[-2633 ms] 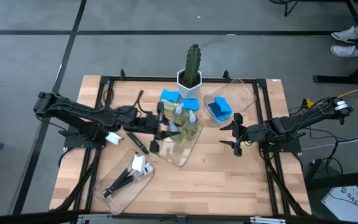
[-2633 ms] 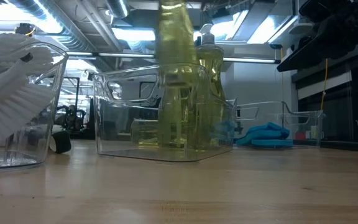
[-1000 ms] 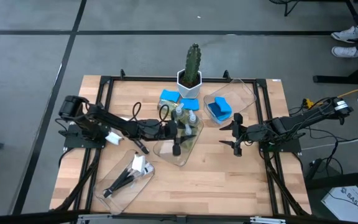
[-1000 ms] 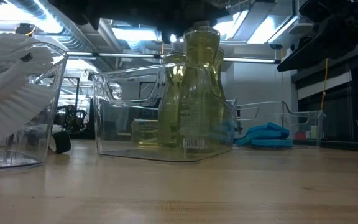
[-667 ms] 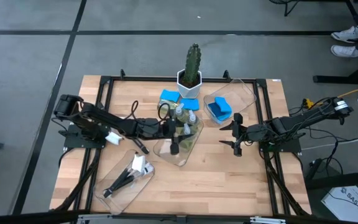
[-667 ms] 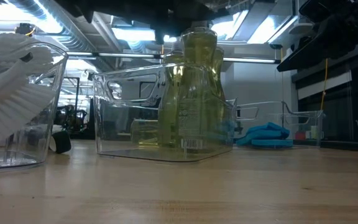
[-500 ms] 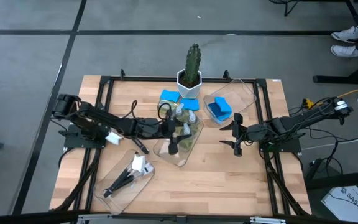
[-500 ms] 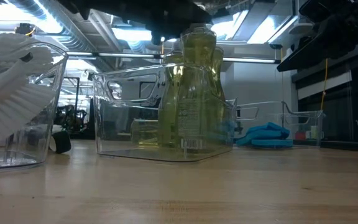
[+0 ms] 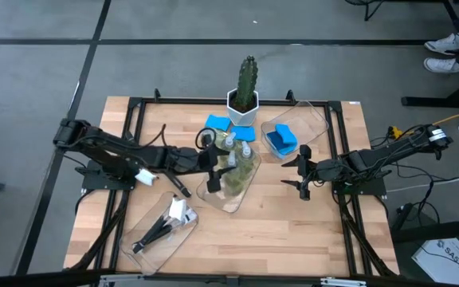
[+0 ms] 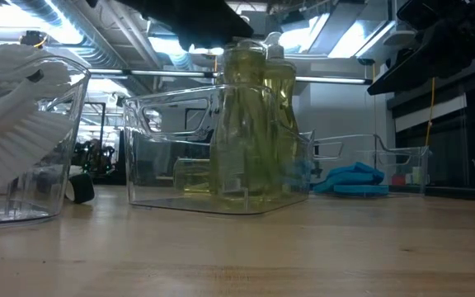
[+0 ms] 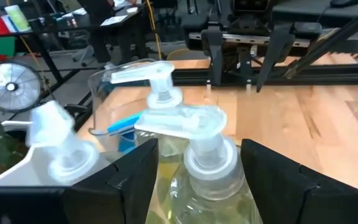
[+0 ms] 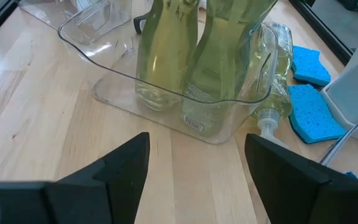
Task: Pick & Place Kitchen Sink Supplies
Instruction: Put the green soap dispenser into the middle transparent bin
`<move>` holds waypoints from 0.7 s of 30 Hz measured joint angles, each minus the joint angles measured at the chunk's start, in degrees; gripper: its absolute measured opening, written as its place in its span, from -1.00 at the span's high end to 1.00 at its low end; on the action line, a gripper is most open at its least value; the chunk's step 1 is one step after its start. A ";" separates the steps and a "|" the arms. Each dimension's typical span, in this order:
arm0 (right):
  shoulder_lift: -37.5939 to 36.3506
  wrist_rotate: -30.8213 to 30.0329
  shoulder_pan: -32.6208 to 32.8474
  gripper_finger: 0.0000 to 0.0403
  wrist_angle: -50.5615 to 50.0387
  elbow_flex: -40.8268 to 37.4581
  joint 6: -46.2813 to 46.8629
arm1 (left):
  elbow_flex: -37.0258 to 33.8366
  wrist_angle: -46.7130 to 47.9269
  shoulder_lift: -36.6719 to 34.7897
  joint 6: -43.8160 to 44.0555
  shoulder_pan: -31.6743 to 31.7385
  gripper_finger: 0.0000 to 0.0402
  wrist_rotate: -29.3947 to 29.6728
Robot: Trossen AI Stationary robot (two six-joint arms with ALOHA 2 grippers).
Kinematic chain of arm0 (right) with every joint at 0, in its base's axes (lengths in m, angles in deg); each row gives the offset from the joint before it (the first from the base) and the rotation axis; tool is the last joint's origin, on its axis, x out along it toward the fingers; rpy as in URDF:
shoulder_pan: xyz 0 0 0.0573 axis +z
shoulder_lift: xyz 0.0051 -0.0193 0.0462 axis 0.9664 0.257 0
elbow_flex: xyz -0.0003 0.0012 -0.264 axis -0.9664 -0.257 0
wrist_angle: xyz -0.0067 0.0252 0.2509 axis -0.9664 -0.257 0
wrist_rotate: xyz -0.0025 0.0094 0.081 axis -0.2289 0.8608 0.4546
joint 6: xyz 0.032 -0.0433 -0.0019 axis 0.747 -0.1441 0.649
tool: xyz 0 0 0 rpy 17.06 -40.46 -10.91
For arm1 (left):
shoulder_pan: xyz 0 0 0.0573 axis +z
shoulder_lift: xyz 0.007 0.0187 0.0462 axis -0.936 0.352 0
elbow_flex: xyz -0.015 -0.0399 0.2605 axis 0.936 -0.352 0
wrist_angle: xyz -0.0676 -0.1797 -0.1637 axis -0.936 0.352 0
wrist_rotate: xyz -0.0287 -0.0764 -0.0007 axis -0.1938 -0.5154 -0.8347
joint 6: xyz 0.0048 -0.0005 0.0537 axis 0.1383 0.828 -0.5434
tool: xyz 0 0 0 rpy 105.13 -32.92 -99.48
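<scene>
beside the cactus [image 9: 247,80], spread-fingered left gripper [image 9: 213,167] over traybound bottles [image 9: 234,159]; right gripper [image 9: 304,173] agape

No legible txt, label on bottle [image 12: 194,121] in clear tray [image 12: 104,93] too small to read, white sheet on floor [image 9: 446,257] unreadable

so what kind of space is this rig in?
Likely a robotics lab or workshop, not a kitchen: bare grey concrete floor, black metal frame around the wooden table, exposed ceiling ducts behind.

Bottles [image 9: 231,159] crowding tray [image 9: 228,199] (bare wood beyond)
</scene>
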 joint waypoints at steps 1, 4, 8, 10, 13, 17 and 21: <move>0.00 0.02 0.02 -0.30 0.00 0.00 0.00 | -0.02 0.59 -0.57 0.28 0.00 -0.11 0.01; 0.00 0.00 0.00 -0.30 0.00 0.00 -0.02 | -0.02 1.09 -1.37 0.90 0.00 -0.10 -0.12; 0.00 0.00 0.00 -0.30 0.00 0.00 -0.15 | -0.02 1.33 -1.44 0.88 -0.04 -0.11 -0.31; -0.01 0.00 0.00 -0.30 0.00 0.00 -0.14 | -0.02 2.05 -1.44 0.88 -0.07 -0.11 -0.35; -0.01 0.00 0.00 -0.30 0.00 0.00 -0.15 | -0.02 3.21 -1.44 0.88 -0.04 -0.10 -0.26; -0.01 0.00 0.00 -0.30 0.00 0.00 -0.15 | -0.02 3.62 -1.44 -0.04 -0.04 -0.11 -0.26; -0.02 0.00 0.00 -0.30 0.00 0.00 -0.15 | -0.04 4.00 -2.39 -0.04 -0.04 -0.11 -0.25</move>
